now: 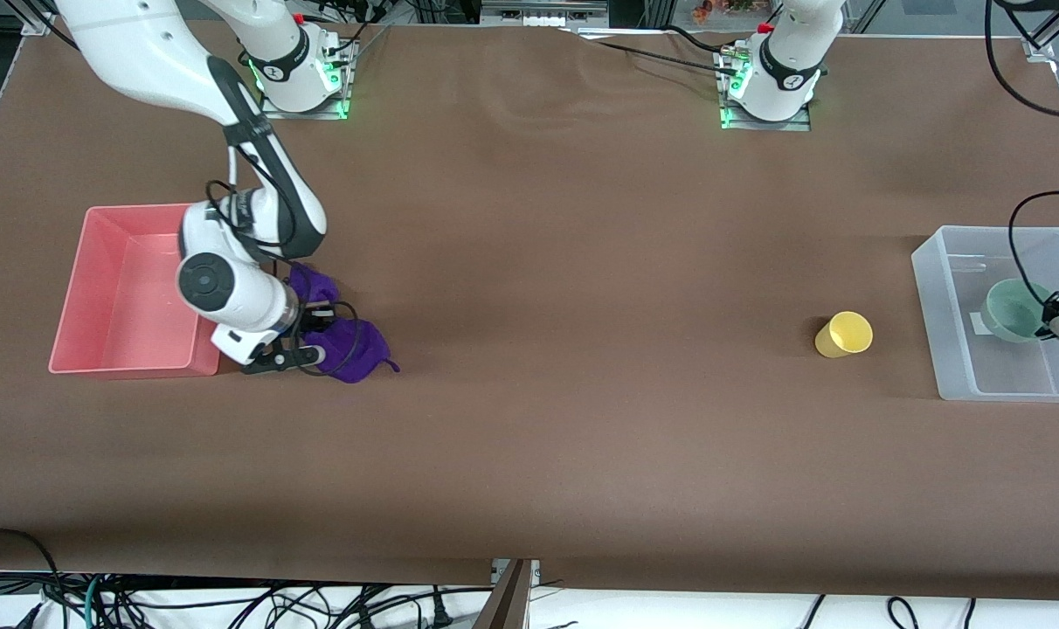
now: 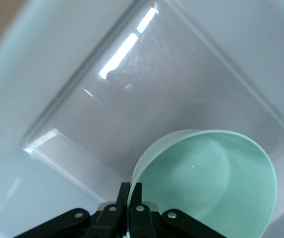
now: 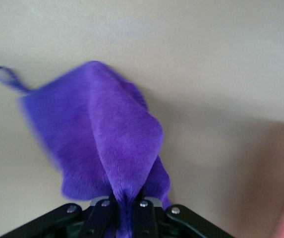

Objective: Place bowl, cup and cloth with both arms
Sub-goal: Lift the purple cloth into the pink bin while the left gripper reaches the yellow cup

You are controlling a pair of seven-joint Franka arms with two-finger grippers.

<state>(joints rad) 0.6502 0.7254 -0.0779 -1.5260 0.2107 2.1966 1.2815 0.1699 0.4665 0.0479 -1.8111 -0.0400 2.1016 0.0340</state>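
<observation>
While I watch from the front camera, the first thing at the right arm's end of the table is a pink tray (image 1: 123,349), sitting near that short edge with nothing visible inside it. Just beside it, toward the middle of the table, my right gripper (image 1: 307,345) is low over the brown table cover (image 1: 529,437) with its fingers clamped on the cloth (image 1: 350,349). The purple fabric is bunched up, part of it showing past the wrist toward the robots' edge and the larger fold hanging toward the front edge, with its small loop (image 1: 391,365) trailing out at one corner. In the right wrist view the cloth (image 3: 112,148) rises into a pinched ridge between the closed fingers (image 3: 102,215), and the loop (image 3: 5,77) sticks out from its corner. Well apart, toward the left arm's end, the cup (image 1: 843,335) stands upright on the cover, its mouth turned up toward the camera, with no gripper near it. Just past it, near the short edge at the left arm's end, stands a clear plastic bin (image 1: 949,332). The bowl (image 1: 1014,310) is inside that bin, and my left gripper (image 1: 1058,316) is pinched on its rim. From the left wrist view I see the fingers (image 2: 136,198) closed on the rim of the bowl (image 2: 211,183), with the bin's floor (image 2: 146,99) beneath.
</observation>
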